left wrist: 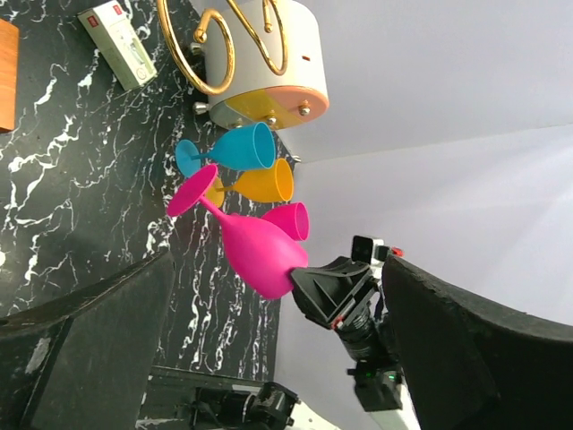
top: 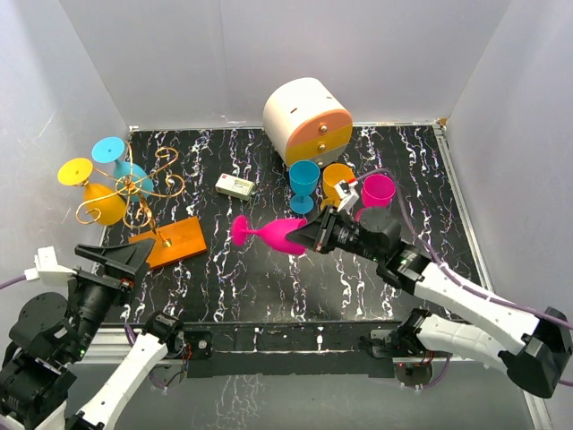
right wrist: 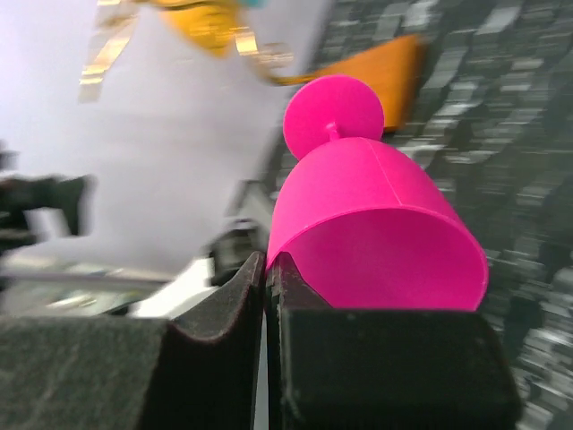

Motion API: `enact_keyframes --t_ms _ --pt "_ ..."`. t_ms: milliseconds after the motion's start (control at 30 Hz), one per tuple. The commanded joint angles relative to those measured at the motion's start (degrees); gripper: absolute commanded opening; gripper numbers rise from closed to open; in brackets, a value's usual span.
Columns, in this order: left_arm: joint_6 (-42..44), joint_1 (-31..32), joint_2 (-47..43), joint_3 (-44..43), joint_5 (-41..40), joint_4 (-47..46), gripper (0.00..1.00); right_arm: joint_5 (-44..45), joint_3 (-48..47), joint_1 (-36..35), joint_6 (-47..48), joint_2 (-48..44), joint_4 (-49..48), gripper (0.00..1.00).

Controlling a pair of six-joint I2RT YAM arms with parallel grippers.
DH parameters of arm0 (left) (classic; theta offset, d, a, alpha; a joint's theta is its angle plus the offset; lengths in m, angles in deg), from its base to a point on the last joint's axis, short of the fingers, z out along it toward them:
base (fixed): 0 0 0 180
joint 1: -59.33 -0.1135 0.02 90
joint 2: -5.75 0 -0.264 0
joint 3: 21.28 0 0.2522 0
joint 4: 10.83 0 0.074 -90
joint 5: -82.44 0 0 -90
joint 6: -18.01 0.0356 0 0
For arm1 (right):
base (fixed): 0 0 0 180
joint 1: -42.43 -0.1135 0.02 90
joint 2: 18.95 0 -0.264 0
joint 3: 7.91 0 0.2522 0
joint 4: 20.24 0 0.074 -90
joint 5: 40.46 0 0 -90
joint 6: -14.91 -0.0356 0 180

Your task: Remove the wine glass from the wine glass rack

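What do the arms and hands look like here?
White link shells and black joints on left arm and right arm, each trailing a lilac cable. The left hand and right hand have black wedge-shaped fingers. Small white box with red mark at right wrist.

This has the look of a robotics lab test cell, not anyone's home. Plain white panels (top: 179,54) box in a black marble-print worktop (top: 269,287) edged with a metal rail (top: 461,206). Two robot arms, the left arm (top: 125,372) and the right arm (top: 466,300), are bolted at the near edge, and a purple cable (top: 11,283) runs off beside the left one. The things set out are bright plastic props: a pink wine glass (top: 273,235), a wine glass rack (top: 175,240) and a toy-like round drawer cabinet (top: 307,116).
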Motion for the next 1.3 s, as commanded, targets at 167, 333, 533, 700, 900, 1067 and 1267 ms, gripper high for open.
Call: enact_keyframes --t_ms 167,333,533,700,900,1067,1267 --pt "4.18 0.42 5.34 -1.19 -1.34 -1.10 0.99 13.71 -29.21 2.88 42.97 6.31 58.89 0.00" --pt "5.88 0.42 7.01 -1.04 -1.59 -1.57 0.99 19.94 -44.06 2.88 48.66 19.85 72.09 0.00" --pt "5.65 0.43 7.48 -1.39 -1.07 -1.32 0.99 21.13 -57.56 2.83 50.23 34.38 76.66 0.00" --pt "5.68 0.43 7.58 -4.53 -2.26 1.33 0.99 23.96 -61.61 2.77 50.76 40.41 77.29 0.00" --pt "5.64 0.43 7.01 -4.35 -2.33 1.13 0.99 24.55 -66.58 2.74 51.80 46.30 77.81 0.00" --pt "5.61 0.42 7.00 -4.35 -2.21 0.97 0.99 23.28 -68.48 2.29 51.85 49.41 77.30 0.00" --pt "5.62 0.43 7.26 -5.19 -2.59 1.64 0.99 23.28 -70.32 1.66 51.80 52.12 77.16 0.00"
